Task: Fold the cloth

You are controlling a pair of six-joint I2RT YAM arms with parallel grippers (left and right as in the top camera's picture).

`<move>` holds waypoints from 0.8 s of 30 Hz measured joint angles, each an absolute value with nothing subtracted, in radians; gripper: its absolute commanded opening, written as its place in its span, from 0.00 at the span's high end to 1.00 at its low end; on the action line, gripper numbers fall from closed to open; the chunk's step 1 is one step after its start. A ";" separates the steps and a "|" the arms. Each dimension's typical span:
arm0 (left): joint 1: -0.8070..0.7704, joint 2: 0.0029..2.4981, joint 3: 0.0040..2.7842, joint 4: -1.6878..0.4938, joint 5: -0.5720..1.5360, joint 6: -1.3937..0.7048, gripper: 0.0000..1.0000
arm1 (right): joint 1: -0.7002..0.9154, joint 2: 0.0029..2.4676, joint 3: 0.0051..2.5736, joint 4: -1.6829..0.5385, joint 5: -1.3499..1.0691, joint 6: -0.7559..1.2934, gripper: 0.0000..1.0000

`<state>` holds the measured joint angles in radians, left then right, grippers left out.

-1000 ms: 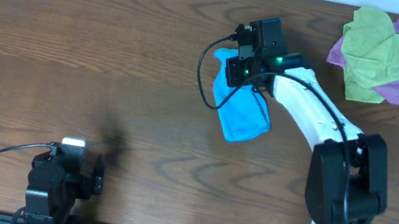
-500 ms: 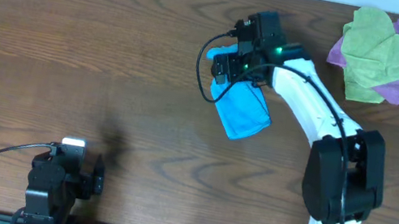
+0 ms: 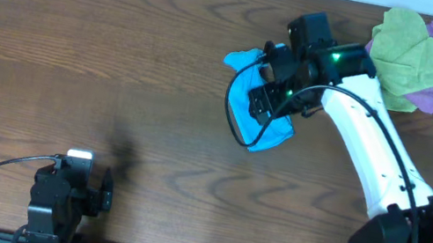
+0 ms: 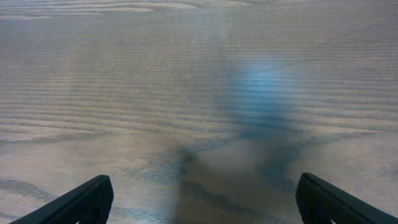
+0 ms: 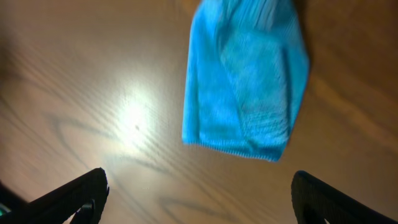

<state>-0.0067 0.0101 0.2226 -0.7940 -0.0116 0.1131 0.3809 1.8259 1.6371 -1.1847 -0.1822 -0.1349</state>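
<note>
My right jaws stand wide apart with nothing between them, hanging over the cloth (image 5: 249, 81), which lies loosely doubled over on the counter (image 3: 122, 51), right of middle and toward the far edge. My left jaws are spread just as wide and hold nothing, low over the wood at the front left. A lime-green cloth (image 3: 412, 53) lies in the far right corner

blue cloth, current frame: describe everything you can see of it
The cloth is bright sky-blue, soft and terry-like, with a ribbed hem along one edge. It lies on the wooden table, folded over itself into a rough oblong, one corner sticking out. No tag shows. The right gripper hangs open above it, not gripping it.
</note>
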 measured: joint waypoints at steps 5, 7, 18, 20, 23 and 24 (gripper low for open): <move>-0.007 0.010 0.223 -0.794 -0.012 0.113 0.05 | 0.381 1.826 1.466 -1.105 -0.179 -0.174 0.09; -0.007 0.010 0.223 -0.794 -0.012 0.113 0.05 | 0.381 1.826 1.412 -1.068 -0.176 -0.182 0.09; -0.007 0.010 0.223 -0.794 -0.012 0.113 0.05 | 0.381 1.826 1.239 -0.838 -0.109 -0.193 0.09; -0.007 0.010 0.223 -0.794 -0.012 0.113 0.05 | 0.381 1.826 1.223 -0.802 -0.091 -0.194 0.10; -0.007 0.010 0.223 -0.794 -0.012 0.113 0.05 | 0.381 1.826 1.208 -0.743 -0.070 -0.195 0.12; -0.007 0.010 0.223 -0.794 -0.012 0.113 0.05 | 0.381 1.826 1.207 -0.727 -0.066 -0.196 0.13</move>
